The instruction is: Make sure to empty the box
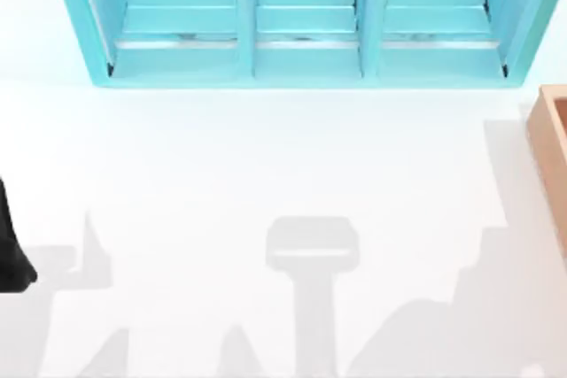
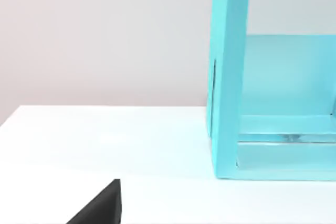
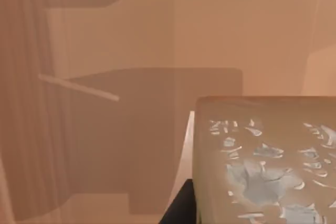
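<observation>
The box (image 1: 551,152), light-brown wood with thick walls, sits at the table's right edge and is cut off by the top view. In the right wrist view its reddish-brown inside (image 3: 105,145) is seen from very close. A tan block (image 3: 262,161) with pale bluish-white flecks on its top lies inside the box. A dark part of my right gripper (image 3: 181,209) sits right against the block's side. My left arm (image 1: 11,250) is parked at the table's left edge, and a black bit of its gripper (image 2: 100,208) shows over the white table.
A big turquoise shelf unit (image 1: 306,24) with three bays stands along the back of the white table (image 1: 283,174). One of its end walls (image 2: 228,77) rises ahead of the left wrist camera. Arm shadows fall across the table's front.
</observation>
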Motion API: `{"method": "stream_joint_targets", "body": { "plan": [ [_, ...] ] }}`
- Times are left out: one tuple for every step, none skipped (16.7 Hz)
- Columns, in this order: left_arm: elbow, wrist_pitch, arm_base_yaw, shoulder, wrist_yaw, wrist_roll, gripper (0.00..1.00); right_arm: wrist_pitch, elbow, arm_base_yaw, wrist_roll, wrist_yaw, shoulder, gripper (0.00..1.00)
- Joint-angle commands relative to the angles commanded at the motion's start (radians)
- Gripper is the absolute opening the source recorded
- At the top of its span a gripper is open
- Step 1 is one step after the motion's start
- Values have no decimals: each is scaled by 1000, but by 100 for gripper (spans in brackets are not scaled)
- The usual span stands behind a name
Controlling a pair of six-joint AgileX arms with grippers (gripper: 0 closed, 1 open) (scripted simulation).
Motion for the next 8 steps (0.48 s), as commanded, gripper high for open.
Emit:
{"method": "stream_joint_targets", "body": {
  "plan": [
    [0, 0, 0, 0, 0, 0, 100, -56, 40, -1, -2, 0, -9, 0],
    [0, 0, 0, 0, 0, 0, 100, -114, 81, -1, -2, 0, -21, 0],
    [0, 0, 0, 0, 0, 0, 100, -173, 122, -2, -3, 0, -34, 0],
    [0, 0, 0, 0, 0, 0, 100, -228, 162, -2, -3, 0, -48, 0],
    [0, 0, 0, 0, 0, 0, 100, -276, 198, -3, -2, 0, -62, 0],
    [0, 0, 0, 0, 0, 0, 100, -314, 230, -3, -2, 0, -73, 0],
    [0, 0, 0, 0, 0, 0, 100, -341, 254, -4, -2, 0, -82, 0],
    [0, 0, 0, 0, 0, 0, 100, -358, 270, -4, -2, 0, -88, 0]
  ]
}}
